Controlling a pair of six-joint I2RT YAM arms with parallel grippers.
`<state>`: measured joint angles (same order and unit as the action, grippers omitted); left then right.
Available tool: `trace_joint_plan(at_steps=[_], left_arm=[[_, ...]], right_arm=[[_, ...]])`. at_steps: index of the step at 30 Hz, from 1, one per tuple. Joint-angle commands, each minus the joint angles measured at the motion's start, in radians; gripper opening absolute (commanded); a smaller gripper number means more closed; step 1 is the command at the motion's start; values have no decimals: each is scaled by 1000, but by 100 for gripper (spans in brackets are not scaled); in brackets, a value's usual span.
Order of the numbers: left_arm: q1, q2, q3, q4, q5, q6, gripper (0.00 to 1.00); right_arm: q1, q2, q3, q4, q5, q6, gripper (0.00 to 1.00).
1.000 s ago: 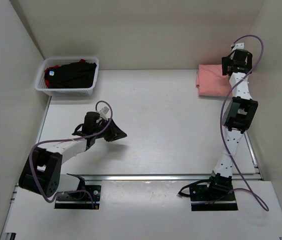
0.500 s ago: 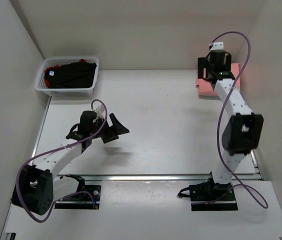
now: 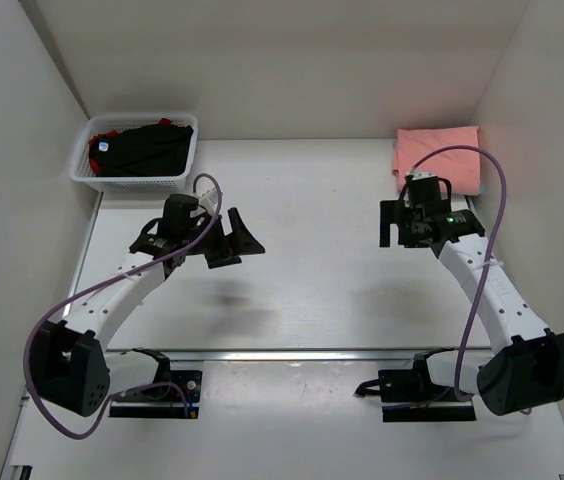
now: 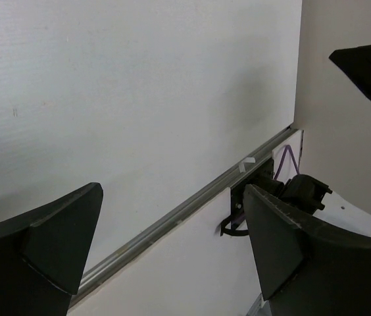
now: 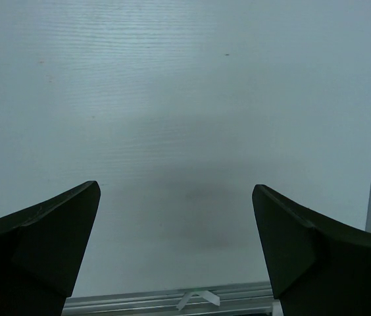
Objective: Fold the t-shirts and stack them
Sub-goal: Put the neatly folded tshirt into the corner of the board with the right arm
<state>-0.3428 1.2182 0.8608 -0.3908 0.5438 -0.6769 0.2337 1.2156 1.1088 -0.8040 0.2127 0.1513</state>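
A white table [image 3: 312, 270] walled in pale panels holds a folded salmon-pink t-shirt [image 3: 437, 155] at 1 o'clock and a white mesh basket [image 3: 132, 183] at 11 o'clock, heaped with the black and red shirts [image 3: 142, 148]. These look light, limp and prone to bunching, so best pinched at a shoulder seam or hem. The left gripper [image 3: 232, 240] and right gripper [image 3: 392, 225] both hang spread wide and empty. A second ago the right arm reached over the pink shirt; it is now back toward centre, and the left arm has lifted higher.
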Motion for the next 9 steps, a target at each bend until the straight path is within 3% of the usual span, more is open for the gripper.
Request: trace_joint_plan(at_steps=[1,5,9], left_arm=[[-2,-57,15,-53,-21,1,99],[42,-120,-54,-13,-7,-9,98],[48,-118,-10,-49,-19,65,98]], right_arm=[[-21,-33,35,-17,4,10,99],[39,54,126,-29,-3,-19,100],[104,97,169,-52,16,-38,99]])
